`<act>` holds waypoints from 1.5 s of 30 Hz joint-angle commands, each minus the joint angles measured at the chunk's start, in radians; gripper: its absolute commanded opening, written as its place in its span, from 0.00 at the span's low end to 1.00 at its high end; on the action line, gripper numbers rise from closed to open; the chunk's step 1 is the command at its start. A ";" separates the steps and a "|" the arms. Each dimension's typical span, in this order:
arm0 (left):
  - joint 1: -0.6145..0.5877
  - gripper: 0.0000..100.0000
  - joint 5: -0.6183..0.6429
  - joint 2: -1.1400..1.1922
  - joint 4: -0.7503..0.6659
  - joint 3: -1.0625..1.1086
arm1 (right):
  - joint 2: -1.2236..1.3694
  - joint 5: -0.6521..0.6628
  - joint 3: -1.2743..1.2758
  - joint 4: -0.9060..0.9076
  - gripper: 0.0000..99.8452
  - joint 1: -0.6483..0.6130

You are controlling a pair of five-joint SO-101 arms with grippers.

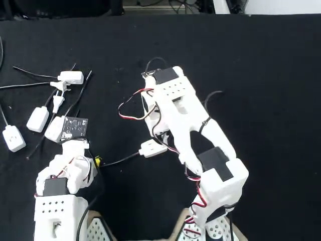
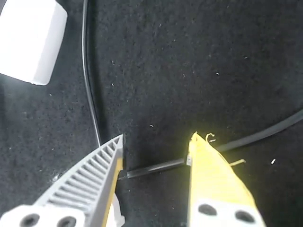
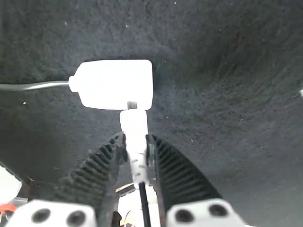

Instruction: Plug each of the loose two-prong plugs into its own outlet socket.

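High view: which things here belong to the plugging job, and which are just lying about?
Job:
white two-prong plug in the right arm's jaws
white outlet socket block facing it
cluster of white plugs and sockets on black cords

Lying about:
dark cable tangle beyond the table's far edge
black cloth table cover

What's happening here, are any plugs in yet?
The right gripper is shut on a white plug, its prongs at the face of a white outlet socket; I can't tell if it's seated. The left gripper is open, straddling a black cable on the table. Other sockets and a loose plug lie off to the left.
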 commanded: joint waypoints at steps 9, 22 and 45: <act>-0.001 0.22 0.008 -0.008 0.005 -0.008 | -0.010 -0.011 -0.002 -0.041 0.01 0.020; -0.005 0.22 0.008 -0.008 0.006 -0.008 | 0.085 -0.011 -0.010 -0.041 0.01 0.020; -0.002 0.22 0.008 -0.008 0.006 -0.008 | 0.114 -0.101 -0.045 -0.061 0.01 0.043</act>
